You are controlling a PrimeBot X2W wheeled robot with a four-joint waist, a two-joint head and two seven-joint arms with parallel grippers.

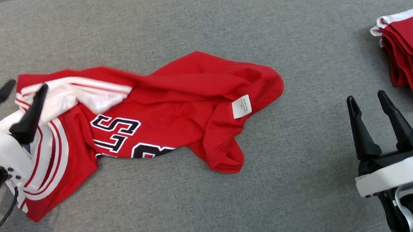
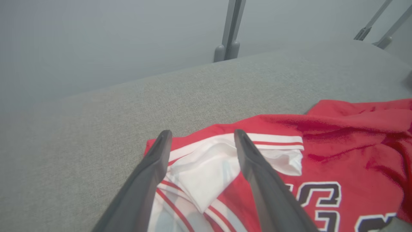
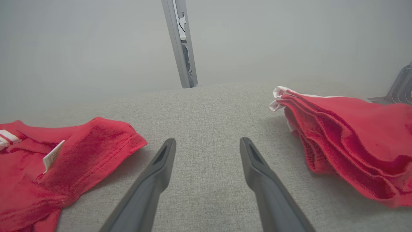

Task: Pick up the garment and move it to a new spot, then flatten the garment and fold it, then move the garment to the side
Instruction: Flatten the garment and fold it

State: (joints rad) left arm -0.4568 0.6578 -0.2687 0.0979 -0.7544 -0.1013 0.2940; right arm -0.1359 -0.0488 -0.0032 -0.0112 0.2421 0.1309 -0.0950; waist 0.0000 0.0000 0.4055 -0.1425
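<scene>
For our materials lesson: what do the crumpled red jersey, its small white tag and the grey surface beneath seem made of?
Red jersey: likely soft knit cloth, matte; it drapes in loose creases.
White tag: probably thin label fabric; flat, with tiny print.
Grey surface: looks like woven upholstery cloth, matte; a fine flecked weave shows.

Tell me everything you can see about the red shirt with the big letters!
The red shirt looks like soft jersey cloth, with white parts striped in red, dark white-edged letters and a small white label. It lies crumpled and bunched on the grey fabric surface. The left gripper hangs open over its white end; whether it touches is unclear.
</scene>
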